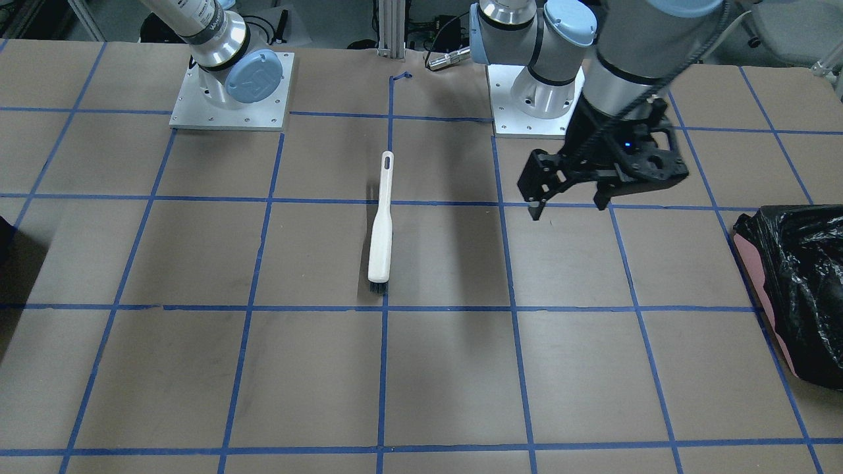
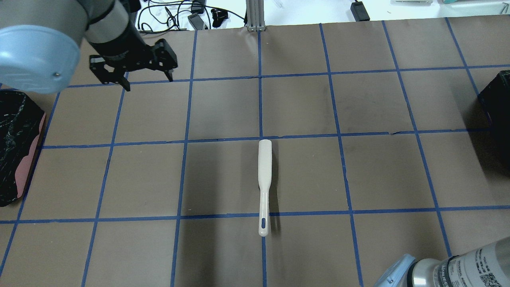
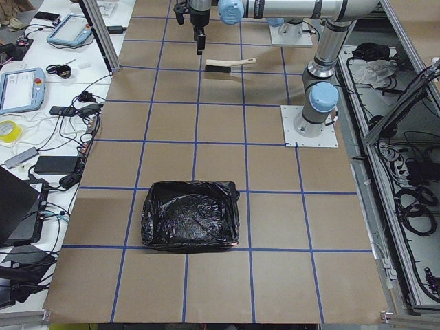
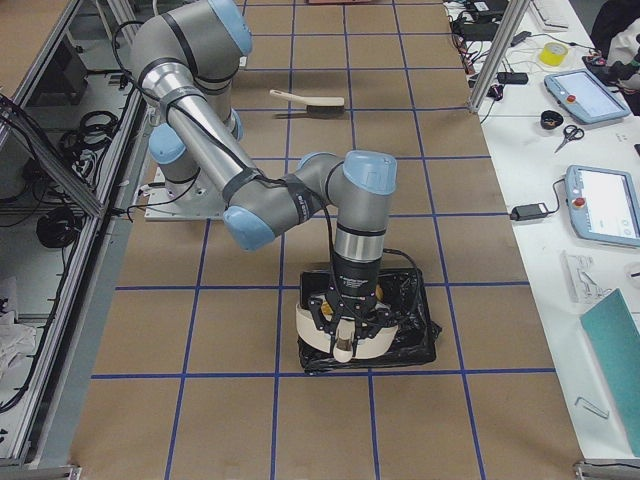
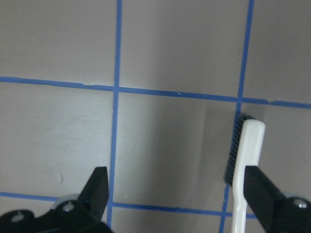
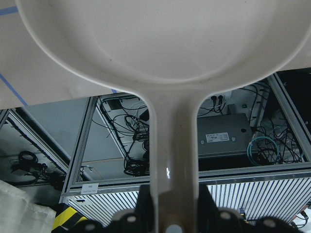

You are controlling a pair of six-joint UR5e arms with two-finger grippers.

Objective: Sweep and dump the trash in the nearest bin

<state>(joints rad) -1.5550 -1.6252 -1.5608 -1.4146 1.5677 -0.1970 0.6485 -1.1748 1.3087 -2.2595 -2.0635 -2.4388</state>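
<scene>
Some orange-yellow trash shows in one bin. In the right wrist view my right gripper (image 6: 172, 206) is shut on the handle of a white dustpan (image 6: 160, 43) whose scoop looks bare. The exterior right view has that dustpan (image 4: 312, 338) held over a black-lined bin (image 4: 415, 335). A white brush (image 1: 380, 227) (image 2: 264, 179) with dark bristles lies alone mid-table. My left gripper (image 1: 569, 209) (image 2: 149, 83) hangs open and holds nothing, above the table between the brush and the other bin (image 1: 800, 289). In the left wrist view the brush (image 5: 245, 165) sits by the left gripper's (image 5: 177, 194) right finger.
Black-bagged bins stand at both table ends (image 2: 16, 147) (image 2: 496, 103). Blue tape lines grid the brown table (image 2: 303, 107). The arm bases (image 1: 230, 92) (image 1: 537, 99) are bolted along the robot's edge. Tablets and cables lie on a side bench (image 3: 41, 89).
</scene>
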